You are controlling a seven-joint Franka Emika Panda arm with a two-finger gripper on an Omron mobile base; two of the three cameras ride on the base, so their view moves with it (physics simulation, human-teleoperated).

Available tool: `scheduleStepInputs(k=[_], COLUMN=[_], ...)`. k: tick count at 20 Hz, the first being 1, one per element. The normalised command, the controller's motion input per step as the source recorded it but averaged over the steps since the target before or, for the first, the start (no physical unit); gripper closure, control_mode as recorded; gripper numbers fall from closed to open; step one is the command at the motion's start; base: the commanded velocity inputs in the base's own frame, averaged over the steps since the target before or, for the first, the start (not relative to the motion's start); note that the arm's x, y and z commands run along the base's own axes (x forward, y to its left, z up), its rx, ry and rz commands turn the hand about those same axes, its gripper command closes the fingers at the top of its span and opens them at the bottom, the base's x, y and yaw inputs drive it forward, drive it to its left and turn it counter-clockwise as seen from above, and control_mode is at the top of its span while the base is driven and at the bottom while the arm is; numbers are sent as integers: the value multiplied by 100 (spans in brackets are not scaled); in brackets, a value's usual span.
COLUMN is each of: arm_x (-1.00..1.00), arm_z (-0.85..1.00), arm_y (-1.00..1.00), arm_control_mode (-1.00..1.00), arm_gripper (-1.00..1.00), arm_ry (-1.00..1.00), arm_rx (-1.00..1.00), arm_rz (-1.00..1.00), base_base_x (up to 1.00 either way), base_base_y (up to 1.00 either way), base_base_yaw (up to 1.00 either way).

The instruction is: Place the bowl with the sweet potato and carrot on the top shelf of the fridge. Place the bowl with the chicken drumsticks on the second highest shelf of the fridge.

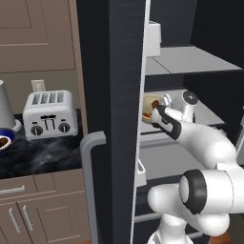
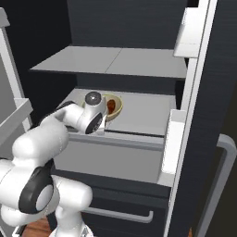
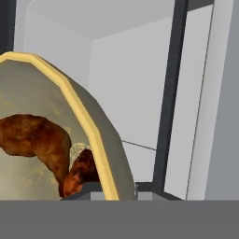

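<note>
A tan bowl with a yellow rim (image 2: 114, 105) holding brown chicken drumsticks (image 3: 39, 140) is over the front left of the fridge's second highest shelf (image 2: 143, 113). Whether it rests on the shelf I cannot tell. My gripper (image 3: 95, 189) is shut on the bowl's near rim (image 3: 81, 109), reaching into the fridge from the front. The left base view shows the same bowl (image 1: 151, 104) just past the hand (image 1: 162, 119). The top shelf (image 2: 115, 62) above is bare. On the counter's far left a blue bowl (image 1: 4, 138) is cut off; its contents look brown.
The open fridge door (image 1: 116, 119) with its grey handle (image 1: 89, 157) stands left of the arm, and the other door with white bins (image 2: 173, 139) stands right. A toaster (image 1: 50, 114) sits on the dark counter. A drawer (image 2: 115, 210) lies below the shelves.
</note>
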Motion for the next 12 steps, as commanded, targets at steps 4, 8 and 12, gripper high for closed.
scheduleStepInputs(k=[4,8,12], arm_x=[11,0,-19], arm_z=[0,0,48], arm_y=[0,0,0], arm_control_mode=[-100,-100,-100], arm_gripper=[-100,-100,-100], arm_ry=[0,0,-4], arm_rx=[0,0,0], arm_rz=[0,-3,-9], base_base_x=[0,0,0], base_base_y=[0,0,0], base_base_yaw=[0,0,0])
